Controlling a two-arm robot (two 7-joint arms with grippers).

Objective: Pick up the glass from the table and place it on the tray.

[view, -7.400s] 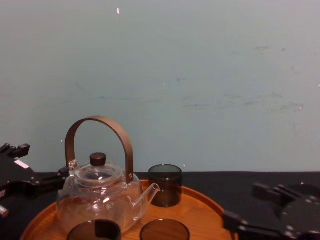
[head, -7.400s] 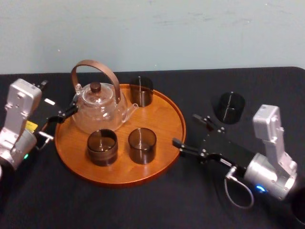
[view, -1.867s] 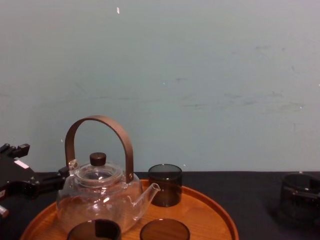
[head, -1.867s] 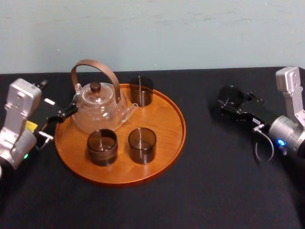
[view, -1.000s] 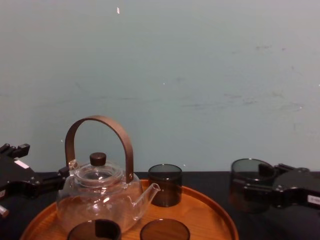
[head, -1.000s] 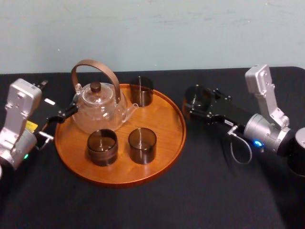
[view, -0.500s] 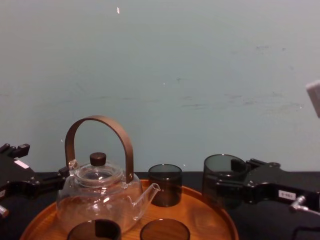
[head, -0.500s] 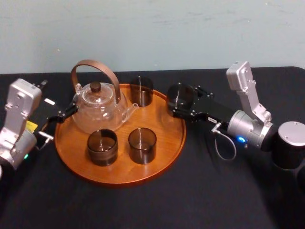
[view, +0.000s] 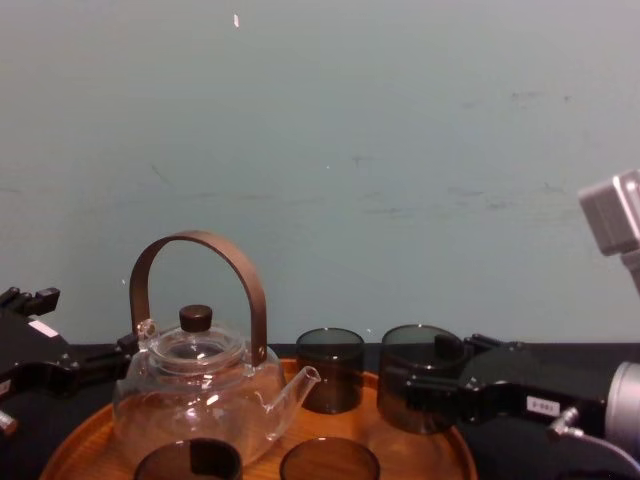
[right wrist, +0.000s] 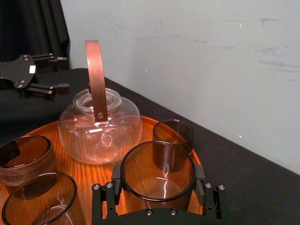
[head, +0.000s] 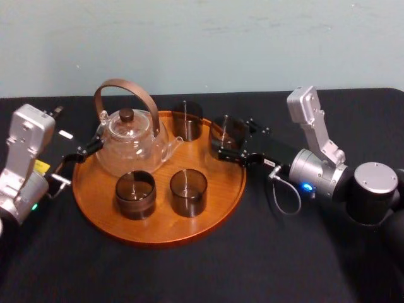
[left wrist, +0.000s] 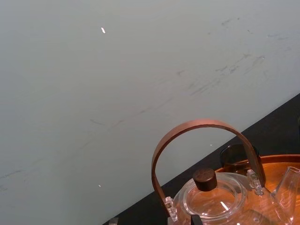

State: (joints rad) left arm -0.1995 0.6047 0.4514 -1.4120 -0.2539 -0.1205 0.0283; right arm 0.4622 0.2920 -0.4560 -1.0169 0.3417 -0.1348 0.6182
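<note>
Matte black table point(head: 189, 271), wide and flat, backed by a pale blue-green wall point(head: 202, 44) with faint scuffs and streaks. On the table's left half, a large round tray point(head: 158, 237) of orange-brown wood, grain visible, with a low raised rim. On the tray, a clear rounded teapot point(head: 129, 150) of thin glass with a short spout, a dark knob on the lid and a tall arched brown handle point(head: 126, 85). Also on the tray, three short cylindrical tumblers of smoky glass: back tumbler point(head: 187, 121) beyond the spout, near-left tumbler point(head: 136, 194) and near-right tumbler point(head: 188, 192) side by side. Fourth glass point(head: 228, 132), the same dark open-topped cylinder, clamped from both sides by the black fingers of the right gripper point(right wrist: 158, 183), over the tray's right part just inside the rim and near the back tumbler. Base either resting on the wood or just clear of it – not to be told, the underside hidden behind fingers and rim. Right arm reaching in across the table from the right, silver and black, with a thin looped cable point(head: 284, 197) below the wrist. Left gripper point(right wrist: 65, 72) parked just beside the tray's left edge near the teapot, flat black fingers spread, nothing between them. Near tumblers cut off by the chest view's lower edge; teapot's lower body cut off in the left wrist view
</note>
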